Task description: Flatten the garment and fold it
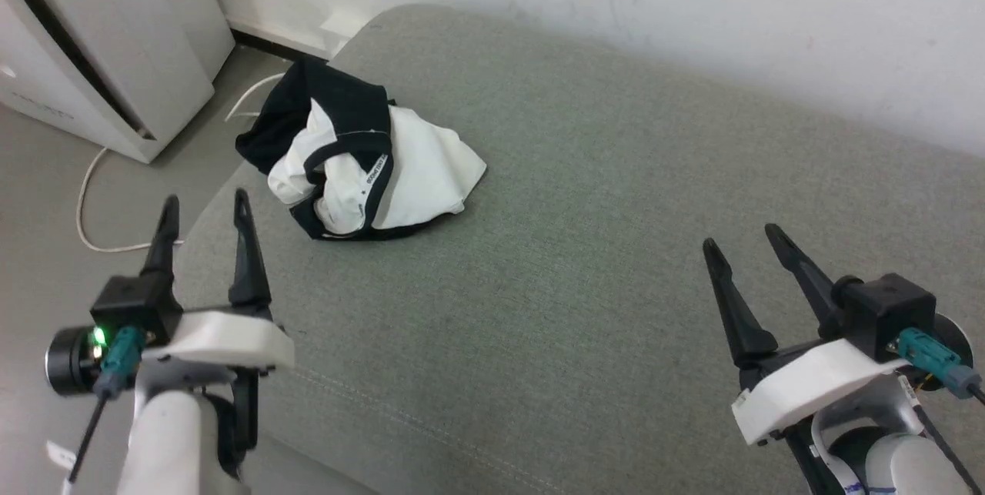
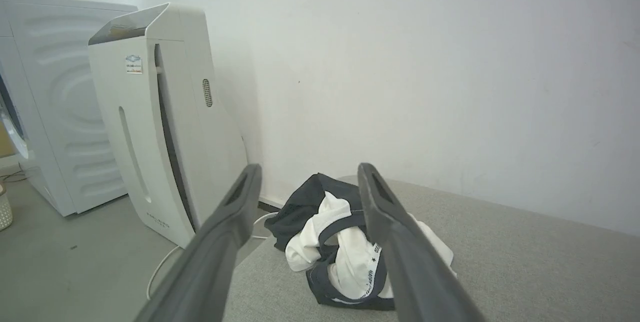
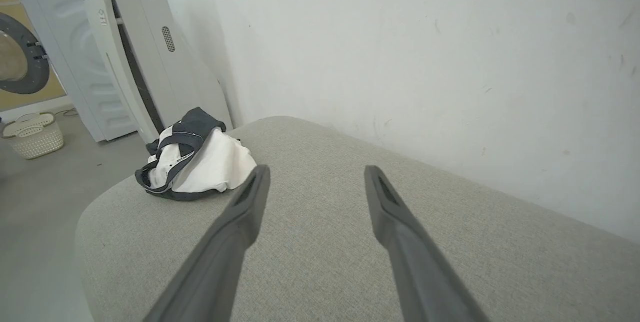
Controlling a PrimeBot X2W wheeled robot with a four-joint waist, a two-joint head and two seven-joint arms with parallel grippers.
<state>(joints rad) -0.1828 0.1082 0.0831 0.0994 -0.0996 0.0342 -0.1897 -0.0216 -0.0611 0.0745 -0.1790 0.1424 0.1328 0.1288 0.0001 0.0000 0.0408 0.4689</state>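
Nearest us, our left gripper and right gripper hover over the fabric-covered table, fingers apart on both and holding nothing. Beyond the left gripper, the garment lies crumpled in a heap near the table's far left corner. We judge that flattening has not begun. Next we must reach in, catch a hem or sleeve and spread it. Farther off, a basket stands on the floor; we cannot tell its contents.

The left pincer and right pincer are each built from two long, tapered dark fingers, a white shell, a black block and a teal plug; a green light is seen on the left one.
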